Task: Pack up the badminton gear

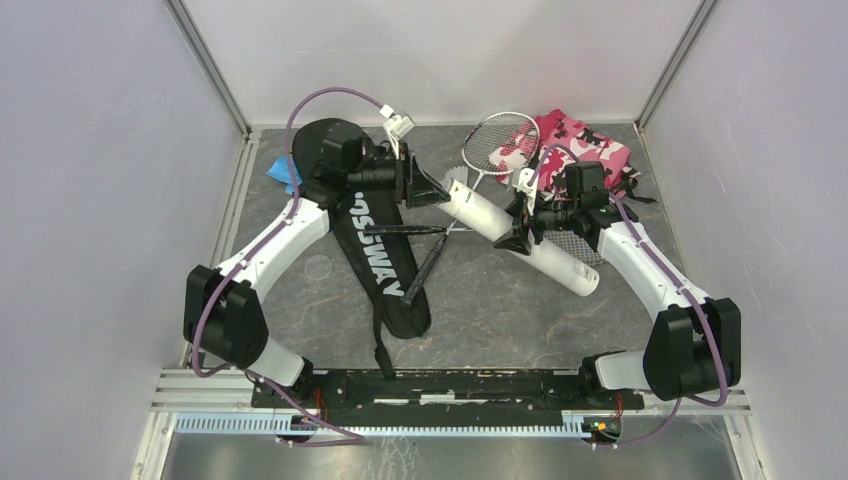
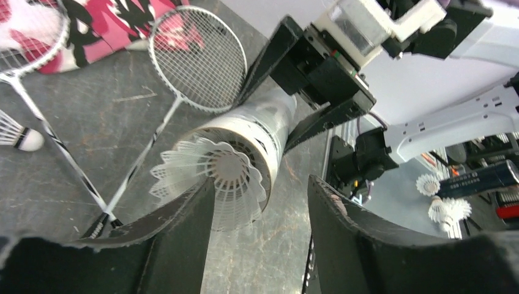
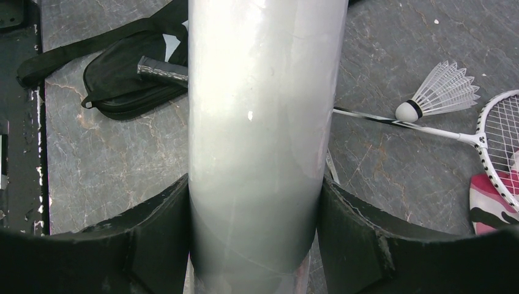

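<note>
Shuttlecock tube [image 1: 565,268], long and white, held slantwise above the grey surface [image 1: 500,320] and pinched across its middle between the right fingers [image 3: 153,236], one pad flat on each side. Open mouth of the tube pointed at the left fingers [image 2: 367,239], spread wide apart and gripping nothing. White feather shuttlecock [image 2: 223,177] seated in that mouth, feathers outward, just ahead of the gap; lower feathers overlapped by one left finger, contact impossible to judge. Second shuttlecock [image 3: 440,92] loose on the surface, to the left of the right fingers, beside a thin racket shaft. Two silver rackets [image 2: 199,58] beyond the tube from the left fingers, heads partly over the pink camouflage cloth [image 1: 585,140], black handles reaching onto the black CROSSWAY racket bag [image 1: 395,310]. Bag flat on the surface, beneath the left fingers and off to the left of the right fingers. Blue cloth [image 1: 283,175] showing at the bag's far edge.
</note>
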Tool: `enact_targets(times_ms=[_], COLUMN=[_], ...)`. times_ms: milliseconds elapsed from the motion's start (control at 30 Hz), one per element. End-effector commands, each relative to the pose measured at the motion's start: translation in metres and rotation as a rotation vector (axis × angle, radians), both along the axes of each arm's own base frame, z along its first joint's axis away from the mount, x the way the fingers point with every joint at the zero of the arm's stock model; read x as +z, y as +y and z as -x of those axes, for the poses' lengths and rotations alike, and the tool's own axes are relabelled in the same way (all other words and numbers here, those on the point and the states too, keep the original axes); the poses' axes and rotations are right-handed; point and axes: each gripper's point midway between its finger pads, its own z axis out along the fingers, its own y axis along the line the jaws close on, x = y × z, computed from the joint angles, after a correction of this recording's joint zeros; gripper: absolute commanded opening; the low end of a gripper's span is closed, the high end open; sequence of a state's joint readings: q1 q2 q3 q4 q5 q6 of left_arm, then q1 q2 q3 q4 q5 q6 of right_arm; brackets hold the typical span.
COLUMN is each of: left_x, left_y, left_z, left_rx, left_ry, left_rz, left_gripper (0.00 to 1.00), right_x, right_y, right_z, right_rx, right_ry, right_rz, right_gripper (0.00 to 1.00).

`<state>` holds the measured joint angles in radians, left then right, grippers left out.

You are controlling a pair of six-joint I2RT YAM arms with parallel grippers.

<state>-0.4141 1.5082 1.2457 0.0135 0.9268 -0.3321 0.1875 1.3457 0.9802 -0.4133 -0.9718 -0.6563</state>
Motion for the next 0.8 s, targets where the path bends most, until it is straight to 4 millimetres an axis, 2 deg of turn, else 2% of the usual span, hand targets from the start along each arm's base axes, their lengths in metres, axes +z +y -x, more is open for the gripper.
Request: enact_targets(times_ms=[0, 133, 300, 500, 767], left_x=[-0.008, -0.017, -0.023, -0.022, -0.012], left_y=[-0.014, -0.031, -0.052, -0.052, -0.035], left_z=[0.011, 0.022, 0.041, 0.043, 0.036], left_rx=[-0.084, -0.150, -0.264, -0.304, -0.283], left_ry=[-0.038, -0.007, 0.026, -0.001, -0.085], left_rz=[-0.024, -0.034, -0.030, -0.052, -0.094], left_gripper=[0.61, 0.55, 0.57, 0.73, 0.93], right_x=[0.015, 0.016, 0.016, 0.015, 0.015], right_y=[0.002, 0.004, 0.002, -0.001, -0.006], right_z=[-0.004, -0.004, -0.003, -0.003, -0.006], right_rx=[0.020, 0.025, 0.020, 0.008, -0.008], right_ry=[-0.054, -0.052, -0.055, -0.069, -0.072], right_rz=[-0.022, -0.028, -0.025, -0.011, -0.008], right_gripper=[0.38, 0.38, 0.38, 0.38, 0.38])
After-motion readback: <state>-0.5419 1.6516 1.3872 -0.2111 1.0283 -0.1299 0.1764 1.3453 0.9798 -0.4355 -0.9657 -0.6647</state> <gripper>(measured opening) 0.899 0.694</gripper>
